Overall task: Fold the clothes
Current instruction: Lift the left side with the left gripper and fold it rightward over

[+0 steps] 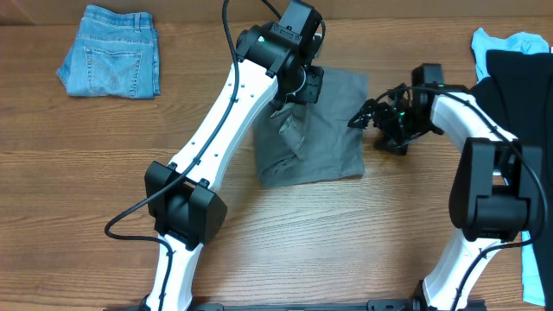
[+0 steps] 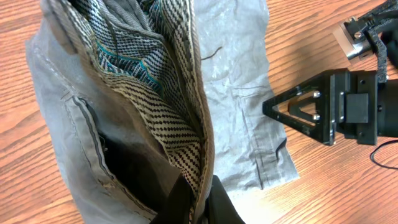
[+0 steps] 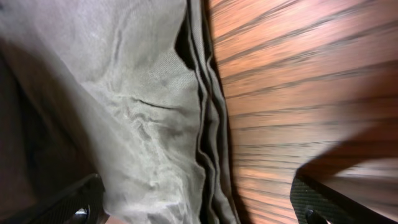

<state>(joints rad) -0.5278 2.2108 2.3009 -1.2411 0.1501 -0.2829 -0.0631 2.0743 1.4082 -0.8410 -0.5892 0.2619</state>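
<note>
The grey shorts (image 1: 328, 138) lie in the middle of the table, partly folded, with one part lifted. My left gripper (image 1: 295, 92) is over their far edge. In the left wrist view it (image 2: 200, 200) is shut on the raised waistband, whose black-and-white patterned lining shows; the rest of the shorts (image 2: 233, 106) lies flat below. My right gripper (image 1: 358, 120) is open at the shorts' right edge. In the right wrist view its fingers (image 3: 199, 211) straddle the layered edge of the grey cloth (image 3: 143, 93), not closed on it.
Folded denim shorts (image 1: 111, 62) lie at the far left. A black garment (image 1: 523, 73) on a light-blue one (image 1: 527, 41) lies at the far right edge, behind the right arm. My right gripper also shows in the left wrist view (image 2: 298, 111).
</note>
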